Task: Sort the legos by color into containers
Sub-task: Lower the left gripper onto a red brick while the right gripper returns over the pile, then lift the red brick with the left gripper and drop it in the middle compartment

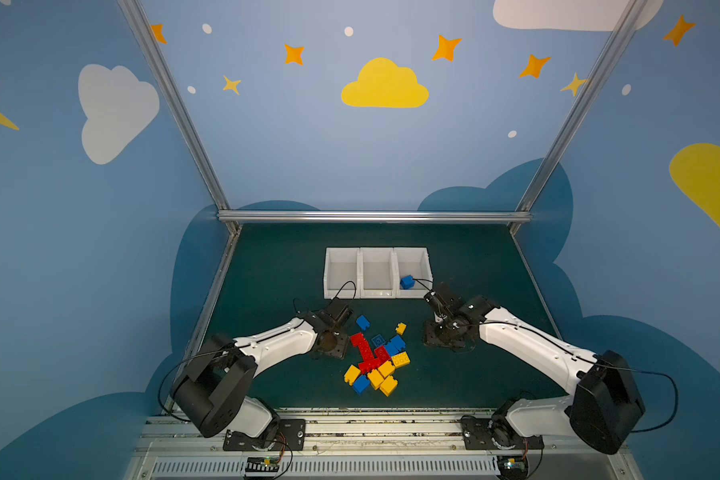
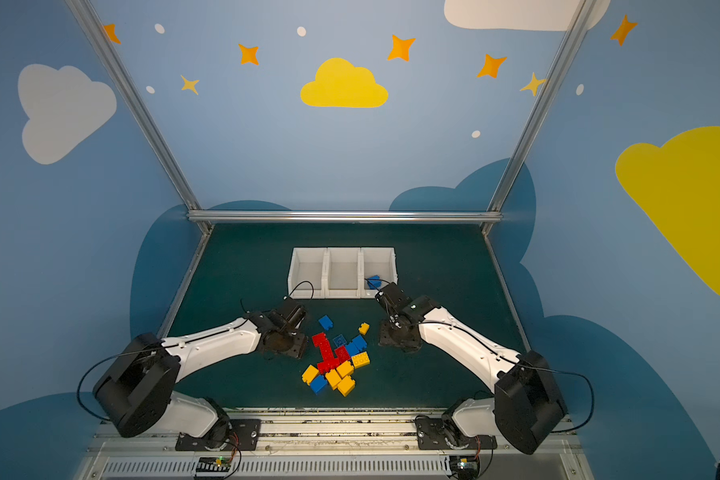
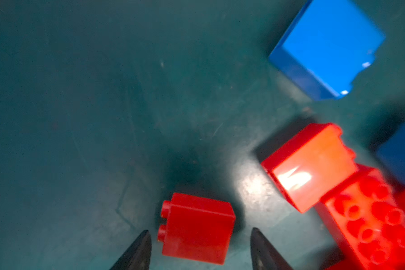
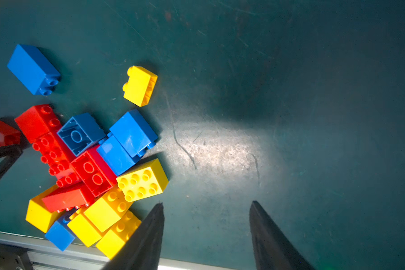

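Observation:
A small red lego (image 3: 198, 233) lies on its side on the green mat. It sits between the fingertips of my left gripper (image 3: 200, 230), with a gap on each side, so the gripper is open around it. In both top views the left gripper (image 1: 331, 343) points down at the left edge of the lego pile (image 1: 377, 359) and hides that brick. The pile mixes red, blue and yellow bricks. My right gripper (image 4: 206, 203) hangs open and empty over bare mat to the right of the pile (image 4: 91, 168). Three white containers (image 1: 360, 270) stand in a row behind, and one blue lego (image 1: 407, 281) lies in the right one.
A loose blue lego (image 1: 362, 322) and a small yellow lego (image 1: 400, 328) lie between the pile and the containers. A long red brick (image 3: 365, 217) and a red block (image 3: 311, 163) lie close beside the left gripper. Metal rails border the mat.

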You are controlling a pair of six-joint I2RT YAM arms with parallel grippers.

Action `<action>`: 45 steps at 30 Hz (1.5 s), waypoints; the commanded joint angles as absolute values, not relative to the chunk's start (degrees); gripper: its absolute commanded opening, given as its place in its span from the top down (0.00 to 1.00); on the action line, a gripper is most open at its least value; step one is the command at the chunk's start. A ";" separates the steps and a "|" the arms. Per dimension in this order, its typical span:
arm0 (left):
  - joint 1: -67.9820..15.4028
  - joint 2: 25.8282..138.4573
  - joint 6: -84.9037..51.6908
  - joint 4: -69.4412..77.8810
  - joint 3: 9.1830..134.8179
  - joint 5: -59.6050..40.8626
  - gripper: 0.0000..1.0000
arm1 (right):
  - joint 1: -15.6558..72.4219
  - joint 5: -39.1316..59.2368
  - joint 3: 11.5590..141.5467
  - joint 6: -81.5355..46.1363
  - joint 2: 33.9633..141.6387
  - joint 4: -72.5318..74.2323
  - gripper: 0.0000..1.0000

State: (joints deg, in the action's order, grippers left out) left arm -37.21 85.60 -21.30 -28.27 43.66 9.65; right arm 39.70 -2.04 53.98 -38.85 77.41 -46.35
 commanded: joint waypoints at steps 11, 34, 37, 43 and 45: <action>-37.39 88.80 -19.44 -28.02 45.70 10.15 0.55 | 39.74 -2.99 53.35 -41.42 76.83 -46.45 0.41; -34.30 109.53 -10.73 -30.45 87.31 6.21 0.55 | 38.41 -5.49 51.54 -41.00 64.53 -52.65 0.43; -34.32 114.36 -10.51 -30.84 92.92 5.54 0.55 | 38.32 -5.96 50.41 -40.98 62.88 -52.65 0.43; -33.67 121.44 -9.93 -34.07 101.60 4.75 0.55 | 38.07 -8.28 47.57 -40.30 59.89 -52.03 0.43; -33.40 122.24 -9.81 -34.19 102.68 4.44 0.53 | 37.92 -9.56 46.50 -41.06 58.63 -51.70 0.43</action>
